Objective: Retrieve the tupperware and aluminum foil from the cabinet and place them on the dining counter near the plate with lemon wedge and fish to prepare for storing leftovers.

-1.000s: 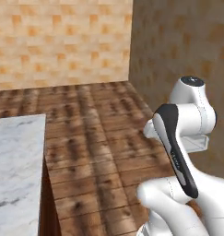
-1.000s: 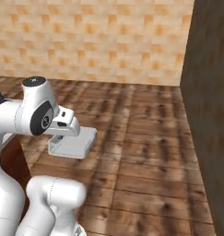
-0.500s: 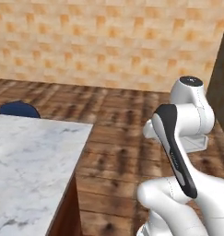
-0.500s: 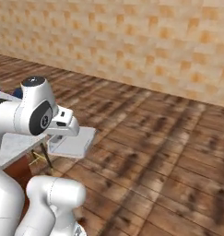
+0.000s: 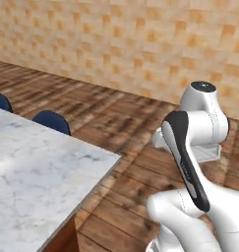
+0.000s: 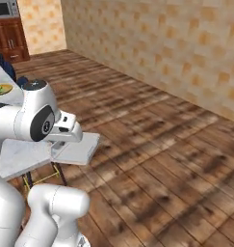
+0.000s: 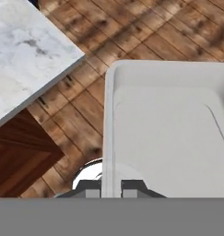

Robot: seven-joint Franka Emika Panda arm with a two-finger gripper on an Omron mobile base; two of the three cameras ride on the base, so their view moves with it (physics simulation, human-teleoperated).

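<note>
Translucent grey-white plastic forms the shallow rectangular tupperware (image 7: 178,133), with a flat rim and rounded corners. One such container is visible, held out level above the wood-plank floor (image 6: 157,144), just beside the corner of the white-grey veined marble dining counter (image 5: 32,172). The single two-finger gripper (image 7: 112,186) is closed on the container's rim, one dark tip on each side of the wall. Two dark blue chairs (image 5: 52,120) stand at the counter's far edge. One small round plate (image 6: 0,89) with a yellow-gold rim and greenish food sits on the marble.
</note>
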